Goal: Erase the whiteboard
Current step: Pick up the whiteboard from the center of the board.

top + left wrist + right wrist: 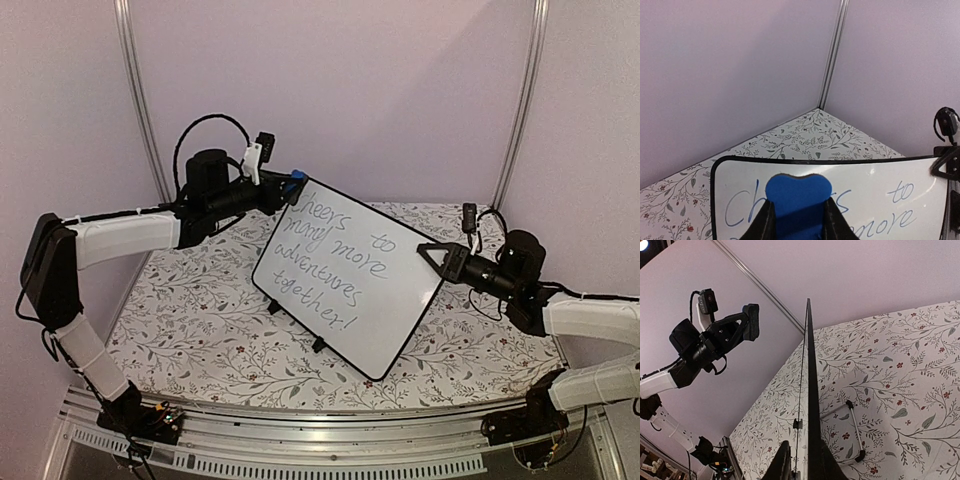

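The whiteboard (385, 300) stands tilted mid-table, bearing the handwriting "Cheers to many more adventures together!". My left gripper (290, 188) is shut on a small blue eraser (297, 185) at the board's top left corner. In the left wrist view the eraser (797, 187) sits between my fingers (832, 222) against the board (880, 172), over the word "Cheers". My right gripper (434, 253) is shut on the board's right edge. In the right wrist view the board shows edge-on (810, 390) between the jaws of the right gripper (802, 460).
The table (190, 320) has a floral-patterned cover. Lilac walls with metal corner rails (140, 100) close in the back and sides. A wire stand (855, 430) props the board from behind. The left arm (715, 340) shows in the right wrist view.
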Tool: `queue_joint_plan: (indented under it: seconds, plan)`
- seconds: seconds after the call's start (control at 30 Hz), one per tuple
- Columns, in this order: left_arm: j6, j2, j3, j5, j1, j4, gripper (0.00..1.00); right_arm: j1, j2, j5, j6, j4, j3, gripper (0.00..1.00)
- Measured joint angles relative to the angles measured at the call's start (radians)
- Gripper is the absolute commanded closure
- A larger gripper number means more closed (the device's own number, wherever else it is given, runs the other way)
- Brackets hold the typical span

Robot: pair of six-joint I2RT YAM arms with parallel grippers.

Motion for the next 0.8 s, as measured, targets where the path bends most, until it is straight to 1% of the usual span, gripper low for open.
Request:
queue_joint_plan:
  seconds: [0.03, 0.1, 0.33, 0.5, 0.67, 0.73, 0.8]
  plan:
    - [0.007, 0.0, 0.0, 0.003, 0.0, -0.003, 0.92, 0.0, 0.002, -0.002, 0.002, 0.004, 0.0, 1.0]
    - [0.025, 0.0, 0.003, 0.01, 0.0, -0.016, 0.93, 0.0, 0.003, -0.006, 0.028, 0.006, 0.0, 1.0]
    - [0.087, 0.032, 0.072, 0.047, 0.016, -0.114, 0.94, 0.005, -0.003, -0.012, 0.018, -0.019, 0.014, 1.0]
    - [0.127, 0.05, 0.111, 0.055, 0.036, -0.188, 0.94, 0.005, -0.009, -0.021, -0.013, -0.092, 0.056, 1.0]
    - [0.167, 0.064, 0.13, 0.008, 0.039, -0.251, 0.96, 0.006, -0.016, -0.039, -0.054, -0.197, 0.124, 1.0]
    - [0.179, 0.076, 0.135, -0.011, 0.039, -0.265, 0.99, 0.006, -0.024, -0.047, -0.076, -0.241, 0.148, 1.0]
    - [0.186, 0.089, 0.14, -0.035, 0.039, -0.282, 0.99, 0.006, -0.034, -0.057, -0.1, -0.283, 0.169, 1.0]
